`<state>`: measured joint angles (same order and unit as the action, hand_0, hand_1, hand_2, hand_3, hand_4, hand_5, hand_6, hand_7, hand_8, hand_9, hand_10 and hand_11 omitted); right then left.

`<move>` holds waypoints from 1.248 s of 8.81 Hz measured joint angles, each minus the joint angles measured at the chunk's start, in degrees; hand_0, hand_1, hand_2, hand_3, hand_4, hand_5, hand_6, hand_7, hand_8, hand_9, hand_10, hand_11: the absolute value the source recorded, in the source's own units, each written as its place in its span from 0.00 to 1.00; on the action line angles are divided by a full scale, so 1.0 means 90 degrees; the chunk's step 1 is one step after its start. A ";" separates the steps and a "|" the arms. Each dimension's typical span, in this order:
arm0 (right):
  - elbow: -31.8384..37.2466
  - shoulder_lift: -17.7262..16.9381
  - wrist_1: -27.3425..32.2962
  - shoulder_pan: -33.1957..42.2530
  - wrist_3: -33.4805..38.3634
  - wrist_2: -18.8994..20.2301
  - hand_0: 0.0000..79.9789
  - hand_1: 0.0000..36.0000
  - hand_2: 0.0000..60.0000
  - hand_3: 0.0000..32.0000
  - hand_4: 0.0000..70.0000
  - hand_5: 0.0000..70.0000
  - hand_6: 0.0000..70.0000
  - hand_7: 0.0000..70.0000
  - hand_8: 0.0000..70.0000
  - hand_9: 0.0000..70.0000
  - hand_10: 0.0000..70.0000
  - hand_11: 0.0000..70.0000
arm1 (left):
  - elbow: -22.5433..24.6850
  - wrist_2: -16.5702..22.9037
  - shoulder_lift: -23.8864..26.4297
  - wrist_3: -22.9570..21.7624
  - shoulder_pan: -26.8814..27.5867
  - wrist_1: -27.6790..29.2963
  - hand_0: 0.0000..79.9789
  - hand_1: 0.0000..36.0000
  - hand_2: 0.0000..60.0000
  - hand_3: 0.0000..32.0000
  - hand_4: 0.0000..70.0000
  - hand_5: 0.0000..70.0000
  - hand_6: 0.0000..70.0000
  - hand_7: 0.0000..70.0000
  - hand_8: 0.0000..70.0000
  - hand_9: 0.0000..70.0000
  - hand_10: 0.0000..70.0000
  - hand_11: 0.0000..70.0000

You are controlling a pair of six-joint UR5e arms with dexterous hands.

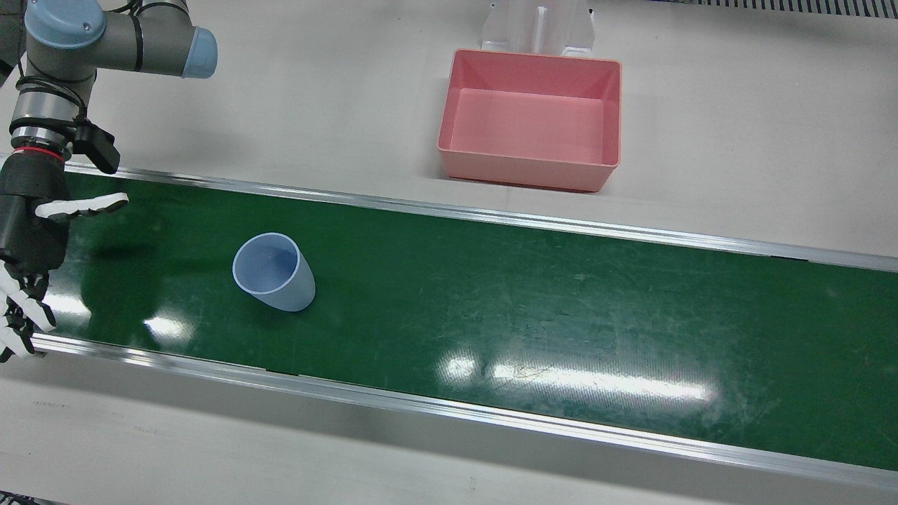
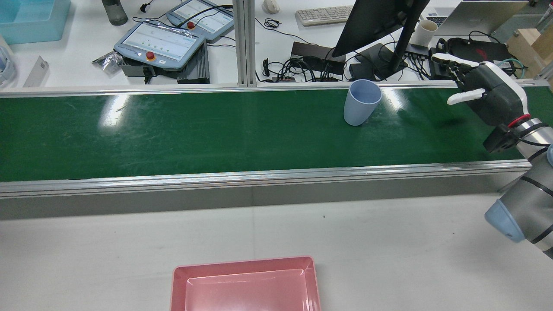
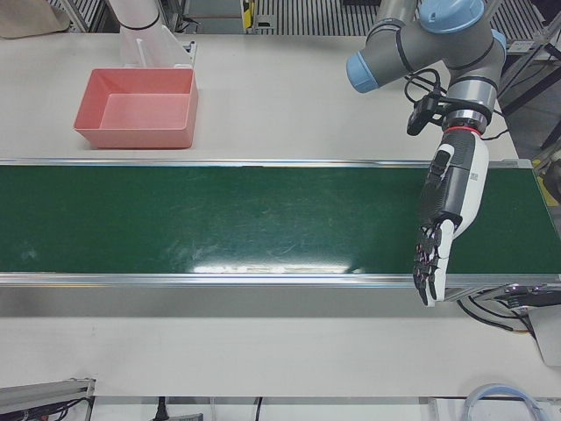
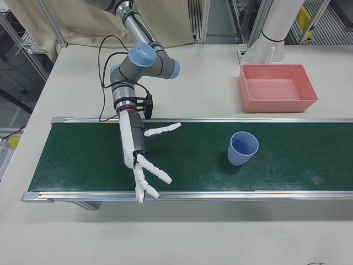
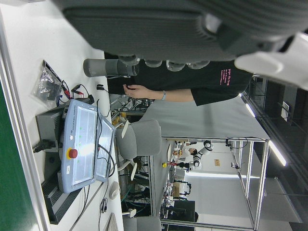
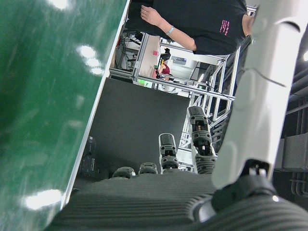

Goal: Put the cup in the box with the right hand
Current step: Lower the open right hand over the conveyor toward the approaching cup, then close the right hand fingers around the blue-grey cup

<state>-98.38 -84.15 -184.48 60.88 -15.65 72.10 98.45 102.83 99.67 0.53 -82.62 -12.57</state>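
Stood upright on the conveyor belt (image 1: 491, 308): the cup (image 1: 275, 272), mouth up. Sat on the surface (image 1: 316, 91) on the robot's side of the belt, well apart from the cup: the box (image 1: 531, 119). Hovered over the belt's end, to the cup's left in the front view and apart from it: the right hand (image 4: 140, 160), fingers spread. Reached across the opposite end of the belt: the left hand (image 3: 445, 215).

One light-blue cup (image 1: 275, 272) stands on one green conveyor belt (image 1: 561, 315); beside the belt sits one pink box (image 1: 530, 118). Two hands: right hand (image 4: 141, 160), left hand (image 3: 445, 210).
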 measured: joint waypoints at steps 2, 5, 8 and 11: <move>0.0003 -0.0005 0.0000 -0.0075 0.0000 -0.0003 0.73 0.27 0.00 0.00 0.13 0.07 0.08 0.32 0.00 0.04 0.00 0.00 | -0.0001 0.0000 0.0000 0.0000 0.0000 0.0000 0.00 0.00 0.00 0.00 0.00 0.00 0.00 0.00 0.00 0.00 0.00 0.00; -0.0005 -0.0028 0.0007 -0.0171 0.0005 -0.0002 0.73 0.26 0.00 0.00 0.14 0.07 0.08 0.32 0.00 0.04 0.00 0.00 | 0.0001 0.0000 0.0000 0.0000 0.0000 0.0000 0.00 0.00 0.00 0.00 0.00 0.00 0.00 0.00 0.00 0.00 0.00 0.00; -0.0013 -0.0035 0.0010 -0.0246 0.0009 -0.0003 0.69 0.26 0.00 0.00 0.12 0.07 0.08 0.32 0.00 0.04 0.00 0.00 | 0.0000 0.0000 0.0000 0.0000 0.0000 0.0000 0.00 0.00 0.00 0.00 0.00 0.00 0.00 0.00 0.00 0.00 0.00 0.00; -0.0011 -0.0035 0.0020 -0.0285 0.0030 -0.0010 0.69 0.25 0.00 0.00 0.16 0.07 0.09 0.38 0.00 0.06 0.00 0.00 | -0.0001 0.0000 0.0000 0.0000 0.0000 0.0000 0.00 0.00 0.00 0.00 0.00 0.00 0.00 0.00 0.00 0.00 0.00 0.00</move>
<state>-98.48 -84.46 -184.31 58.31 -15.38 72.01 98.44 102.83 99.67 0.53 -82.62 -12.57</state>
